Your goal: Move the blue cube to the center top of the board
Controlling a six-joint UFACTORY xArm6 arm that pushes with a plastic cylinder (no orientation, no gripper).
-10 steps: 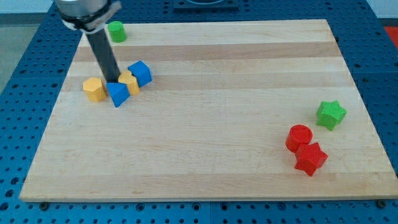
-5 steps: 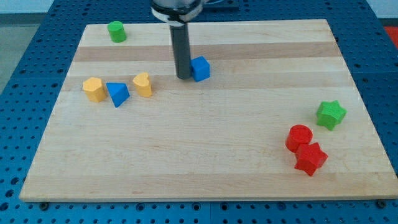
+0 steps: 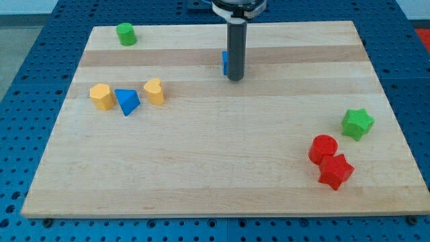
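1. The dark rod comes down from the top edge of the view near the middle, and my tip (image 3: 234,78) rests on the wooden counter (image 3: 215,168), a little below its top edge and close to the centre of its width.
2. The blue cube (image 3: 226,62) sits right against the rod on its left side; the rod covers most of it, so only a narrow blue strip shows, and contact looks likely but cannot be confirmed.
3. There is no claw on this arm, only the plain rod, so nothing is open, closed or held.
4. Near the counter's left edge, three blocks lie in a short row: a yellow block (image 3: 101,96), a blue triangular block (image 3: 127,101) just to its right, and a second yellow block (image 3: 154,91) beside that. The three sit very close together.
5. A green cylinder (image 3: 125,33) stands by the top left corner.
6. Toward the right edge sits a green star-shaped block (image 3: 357,124).
7. Near the bottom right corner, a red cylinder (image 3: 323,148) touches a red star-shaped block (image 3: 335,171) just below it.
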